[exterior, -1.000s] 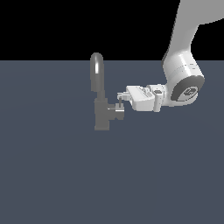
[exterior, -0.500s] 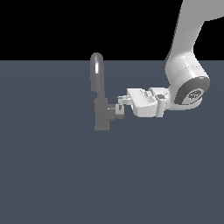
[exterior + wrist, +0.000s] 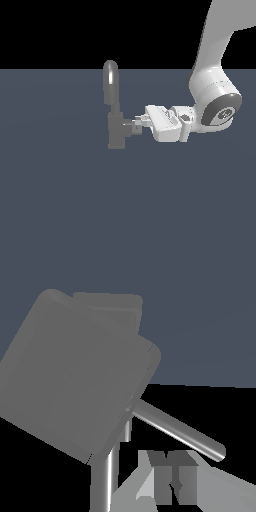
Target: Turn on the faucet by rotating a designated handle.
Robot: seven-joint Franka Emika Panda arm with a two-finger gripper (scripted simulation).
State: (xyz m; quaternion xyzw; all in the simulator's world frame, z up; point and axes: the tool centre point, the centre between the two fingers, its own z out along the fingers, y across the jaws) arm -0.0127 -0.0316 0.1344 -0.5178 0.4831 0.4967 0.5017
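Observation:
The grey faucet (image 3: 115, 134) stands on the dark floor, and its arched spout (image 3: 110, 80) rises above the blocky body. The handle (image 3: 132, 128) is a short stub that sticks out of the body toward the exterior view's right. My gripper (image 3: 139, 120) lies level and points at the faucet, with its tips against the upper outer end of the stub. In the wrist view the grey block of the faucet (image 3: 75, 376) takes up the upper left. A thin shiny rod (image 3: 177, 430) runs just past my gripper (image 3: 172, 478). The fingers (image 3: 156, 476) are together with nothing seen between them.
The flat dark blue-grey floor (image 3: 75, 200) spreads around the faucet. My white arm (image 3: 215, 100) comes down from the upper part of the exterior view's right.
My gripper has dropped a little along the end of the handle and the wrist has shifted toward the exterior view's right. The faucet body has not moved.

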